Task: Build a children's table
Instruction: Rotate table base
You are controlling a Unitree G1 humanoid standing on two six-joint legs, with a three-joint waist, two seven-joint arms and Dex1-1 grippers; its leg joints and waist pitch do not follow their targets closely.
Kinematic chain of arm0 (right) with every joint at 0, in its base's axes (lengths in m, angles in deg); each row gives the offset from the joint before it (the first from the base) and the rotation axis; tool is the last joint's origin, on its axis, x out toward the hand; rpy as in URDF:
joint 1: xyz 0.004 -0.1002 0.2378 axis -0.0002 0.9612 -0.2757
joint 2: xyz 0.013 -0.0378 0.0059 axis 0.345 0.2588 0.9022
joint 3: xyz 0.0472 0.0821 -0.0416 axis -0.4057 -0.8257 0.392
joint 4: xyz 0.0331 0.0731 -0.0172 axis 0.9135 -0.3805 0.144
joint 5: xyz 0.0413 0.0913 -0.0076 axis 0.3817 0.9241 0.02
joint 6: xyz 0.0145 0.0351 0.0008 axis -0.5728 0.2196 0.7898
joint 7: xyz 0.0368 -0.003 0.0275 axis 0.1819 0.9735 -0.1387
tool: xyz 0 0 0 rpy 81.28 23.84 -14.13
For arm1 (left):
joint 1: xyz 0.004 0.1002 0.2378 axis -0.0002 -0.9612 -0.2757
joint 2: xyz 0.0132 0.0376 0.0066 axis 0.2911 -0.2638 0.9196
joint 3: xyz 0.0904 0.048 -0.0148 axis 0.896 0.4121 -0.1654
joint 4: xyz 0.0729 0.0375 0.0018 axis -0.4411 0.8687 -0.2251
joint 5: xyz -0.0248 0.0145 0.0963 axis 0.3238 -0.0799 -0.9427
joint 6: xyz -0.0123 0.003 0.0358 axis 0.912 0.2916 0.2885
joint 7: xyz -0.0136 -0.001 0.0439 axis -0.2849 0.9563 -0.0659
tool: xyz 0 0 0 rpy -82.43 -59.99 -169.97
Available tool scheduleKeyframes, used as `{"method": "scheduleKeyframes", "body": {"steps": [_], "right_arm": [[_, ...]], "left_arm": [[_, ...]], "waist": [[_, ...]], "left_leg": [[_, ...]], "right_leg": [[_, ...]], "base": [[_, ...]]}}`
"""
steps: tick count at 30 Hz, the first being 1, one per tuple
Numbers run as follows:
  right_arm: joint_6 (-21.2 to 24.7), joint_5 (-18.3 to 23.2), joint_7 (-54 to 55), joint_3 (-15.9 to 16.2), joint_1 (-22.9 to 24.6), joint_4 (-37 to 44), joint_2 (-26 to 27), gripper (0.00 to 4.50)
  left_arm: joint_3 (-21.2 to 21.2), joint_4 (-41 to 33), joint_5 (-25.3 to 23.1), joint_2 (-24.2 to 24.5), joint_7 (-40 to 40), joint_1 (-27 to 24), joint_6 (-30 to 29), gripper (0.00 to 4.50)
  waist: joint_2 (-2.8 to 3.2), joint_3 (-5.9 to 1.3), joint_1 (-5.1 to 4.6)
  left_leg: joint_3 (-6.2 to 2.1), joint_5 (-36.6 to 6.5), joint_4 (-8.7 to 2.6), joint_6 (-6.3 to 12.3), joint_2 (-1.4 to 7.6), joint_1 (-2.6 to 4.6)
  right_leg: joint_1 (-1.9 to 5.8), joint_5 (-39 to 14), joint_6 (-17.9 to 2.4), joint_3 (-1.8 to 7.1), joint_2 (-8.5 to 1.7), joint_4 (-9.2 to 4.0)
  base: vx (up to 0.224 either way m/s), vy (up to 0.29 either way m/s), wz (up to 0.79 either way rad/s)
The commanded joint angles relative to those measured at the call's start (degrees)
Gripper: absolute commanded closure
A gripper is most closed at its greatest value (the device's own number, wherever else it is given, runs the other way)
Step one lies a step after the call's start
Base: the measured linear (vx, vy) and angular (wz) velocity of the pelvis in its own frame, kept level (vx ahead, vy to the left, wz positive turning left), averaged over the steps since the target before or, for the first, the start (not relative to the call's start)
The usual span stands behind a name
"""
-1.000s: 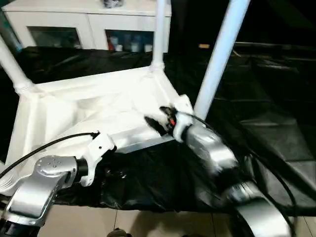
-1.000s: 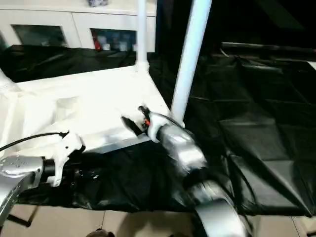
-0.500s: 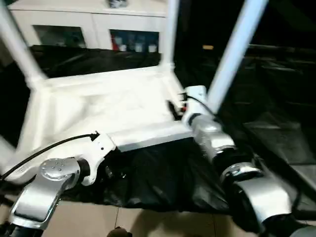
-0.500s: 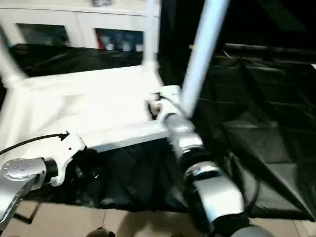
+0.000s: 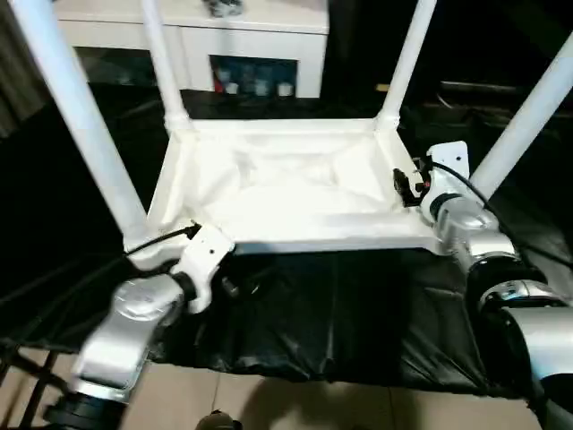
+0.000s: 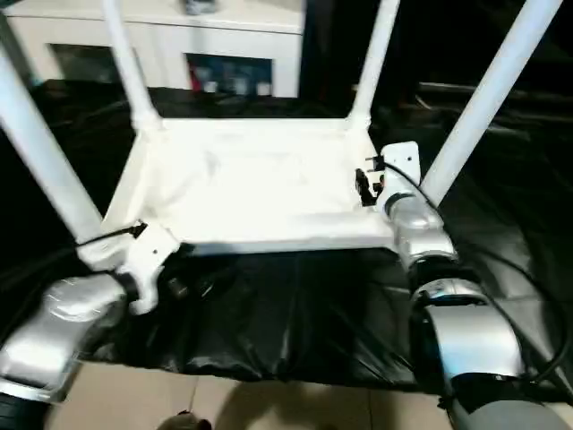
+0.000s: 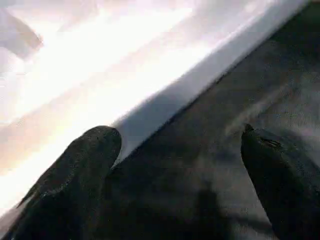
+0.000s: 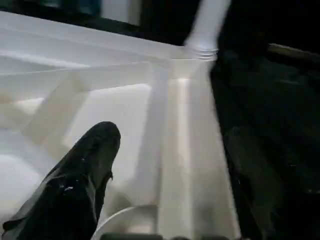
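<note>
Item: children's table (image 5: 286, 184), white plastic. Position: upside down on a black sheet (image 5: 358, 313), top face down, ribbed underside up. All four legs are fitted at the corners and point upward, long axes near vertical with a slight outward splay; their upper ends run out of frame. Near-left leg (image 5: 76, 112), far-left leg (image 5: 161, 63), far-right leg (image 5: 407, 58), near-right leg (image 5: 528, 112).

Location relative to the grippers: the near edge of the top lies just ahead of the left gripper (image 7: 180, 165). The right edge of the top, between the two right-hand legs, passes between the fingers of the right gripper (image 8: 170, 165).

Left gripper: fingers wide apart, nothing between them. In the left wrist view, one finger (image 7: 75, 175) lies against the white rim and the other (image 7: 280, 180) is over the black sheet.

Right gripper: fingers apart and straddling the rim. One finger (image 8: 80, 175) is over the ribbed underside and the other is outside over the sheet; a clamp on the rim cannot be confirmed.

Arm pose: the left forearm (image 5: 134, 322) reaches forward and up toward the near-left corner, wrist bent inward, a black cable running over it. The right forearm (image 5: 483, 251) extends forward along the table's right side.

Container: a white cabinet (image 5: 242, 40) beyond both grippers, behind the table, with glass doors; small items inside, too indistinct to identify.
</note>
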Motion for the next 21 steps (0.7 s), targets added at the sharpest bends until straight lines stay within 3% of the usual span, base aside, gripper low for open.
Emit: {"method": "scheduleKeyframes", "body": {"steps": [1,2,5,6,7,8,9,11,12,13,14,15,16,17,18,20,21], "right_arm": [[-0.59,1.58,-6.55,-0.07,1.03,1.46,0.90,0.67],[-0.89,2.13,-8.53,-0.01,1.78,2.58,1.25,0.67],[0.21,4.78,-16.01,0.48,6.14,8.78,2.39,0.67],[0.21,4.78,-16.01,0.48,6.14,8.78,2.39,0.67],[0.78,5.52,-17.26,0.57,7.37,10.71,2.65,0.67],[1.28,5.93,-17.64,1.01,9.70,14.30,2.88,0.38],[1.35,5.98,-17.68,1.06,9.99,14.74,2.91,0.38],[4.07,8.24,-19.71,2.03,16.75,25.89,3.05,0.31],[4.56,8.56,-19.98,2.07,17.55,27.27,3.06,0.14],[9.34,11.89,-22.30,2.42,22.98,36.93,2.88,0.14],[9.34,11.89,-22.30,2.42,22.98,36.93,2.88,0.05],[14.79,15.04,-23.89,2.91,29.41,47.67,1.83,0.05],[17.81,16.51,-24.15,2.98,32.22,52.16,1.12,0.05],[17.81,16.51,-24.15,2.98,32.22,52.16,1.12,0.05],[20.38,18.01,-24.11,2.99,34.91,56.22,0.44,0.05],[24.77,20.16,-24.00,3.42,39.42,62.53,-0.95,0.05],[25.12,20.23,-23.94,3.53,40.36,63.71,-1.07,0.05]], "left_arm": [[-2.43,-1.87,-0.43,-1.35,-4.32,-3.59,3.05,0.02],[-2.89,-3.02,-0.71,-2.05,-5.78,-5.26,3.71,0.02],[-6.25,-8.26,-0.15,-5.89,-12.00,-10.91,6.12,0.02],[-6.25,-8.26,-0.15,-5.89,-12.00,-10.91,6.12,0.02],[-7.21,-9.44,-0.01,-6.87,-13.39,-12.02,6.82,0.02],[-8.35,-11.24,-0.03,-8.27,-15.07,-13.98,8.24,0.00],[-8.49,-11.47,-0.04,-8.45,-15.28,-14.22,8.41,0.00],[-11.06,-15.42,-1.18,-11.38,-19.96,-18.78,12.22,0.00],[-11.33,-15.83,-1.32,-11.68,-20.54,-19.27,12.65,0.00],[-13.50,-18.42,-2.24,-13.72,-24.40,-22.01,15.14,0.00],[-13.50,-18.42,-2.24,-13.72,-24.40,-22.01,15.14,0.00],[-15.74,-21.04,-3.09,-15.47,-27.87,-24.46,16.87,0.00],[-16.59,-22.09,-4.06,-16.00,-29.48,-25.41,17.79,0.00],[-16.59,-22.09,-4.06,-16.00,-29.48,-25.41,17.79,0.00],[-17.47,-23.04,-4.95,-16.41,-30.86,-26.01,17.96,0.00],[-19.30,-23.28,-5.36,-16.56,-32.59,-25.42,17.93,0.00],[-19.58,-22.78,-5.28,-16.30,-32.59,-24.97,18.05,0.00]], "waist": [[0.06,-4.28,-0.17],[0.08,-4.10,-0.70],[0.39,-4.23,-0.79],[0.30,-4.21,-0.77],[0.33,-4.13,-0.61],[0.43,-4.18,-0.42],[0.42,-4.02,-0.42],[0.60,-3.66,-0.29],[0.45,-3.64,-0.17],[0.30,-3.50,-0.28],[0.28,-3.52,-0.09],[-0.09,-3.29,-0.29],[-0.46,-3.22,-0.05],[-0.28,-3.24,-0.05],[-0.65,-3.19,-0.31],[-0.66,-2.87,-0.16],[-0.61,-2.78,-0.22]], "left_leg": [[0.14,-11.11,-3.39,1.95,0.44,-0.20],[0.02,-11.27,-3.50,2.76,0.55,-0.60],[0.13,-10.47,-3.24,4.32,0.93,-0.11],[0.13,-10.32,-3.25,4.68,1.06,-0.24],[0.19,-10.04,-3.27,5.09,1.04,-0.08],[0.25,-10.54,-3.21,5.00,1.20,0.20],[0.26,-10.69,-3.28,4.94,1.15,0.11],[0.12,-13.78,-3.72,4.21,1.48,0.13],[-0.01,-14.98,-3.86,3.63,1.59,0.20],[0.03,-16.96,-4.05,3.20,1.40,0.39],[0.00,-17.15,-4.04,3.20,1.46,0.51],[-0.15,-17.05,-4.38,3.08,1.48,0.20],[-0.16,-17.66,-4.48,3.13,1.67,0.28],[-0.28,-17.70,-4.59,2.85,1.68,0.13],[-0.26,-18.05,-4.67,2.72,1.47,-0.07],[-0.22,-19.89,-4.59,2.03,1.40,0.43],[-0.29,-20.23,-4.68,1.87,1.26,0.27]], "right_leg": [[3.38,-4.95,-12.69,1.77,-2.21,-3.60],[3.53,-5.40,-12.73,1.66,-2.25,-3.70],[3.01,-4.98,-13.76,1.81,-2.07,-3.87],[3.20,-4.18,-13.75,1.82,-2.08,-3.87],[2.88,-4.66,-14.01,1.72,-1.89,-4.04],[2.70,-5.10,-14.47,1.79,-1.95,-4.04],[2.73,-5.12,-14.23,1.81,-1.71,-4.11],[2.63,-8.28,-13.04,1.72,-1.85,-4.55],[2.72,-9.66,-11.33,1.80,-1.83,-4.73],[2.50,-12.72,-10.09,1.77,-1.55,-5.28],[2.52,-12.60,-9.23,1.94,-1.50,-5.34],[2.65,-13.56,-8.46,1.91,-1.47,-5.41],[2.54,-15.31,-6.99,2.02,-1.50,-5.85],[2.49,-16.36,-6.28,2.04,-1.68,-5.86],[2.48,-17.62,-5.97,1.90,-1.55,-6.01],[1.81,-22.45,-3.73,2.15,-1.61,-6.75],[1.83,-23.65,-3.21,2.09,-1.60,-6.84]], "base": [[0.000,0.000,0.00],[0.000,0.000,0.00],[0.000,0.000,0.00],[0.000,0.000,0.00],[0.000,0.000,0.00],[0.000,0.000,0.00],[0.000,0.000,0.00],[0.000,0.000,0.00],[0.000,0.000,0.00],[0.000,0.000,0.00],[0.000,0.000,0.00],[0.000,0.000,0.00],[0.000,0.000,0.00],[0.000,0.000,0.00],[0.000,0.000,0.00],[0.000,0.000,0.00],[0.000,0.000,0.00]]}}
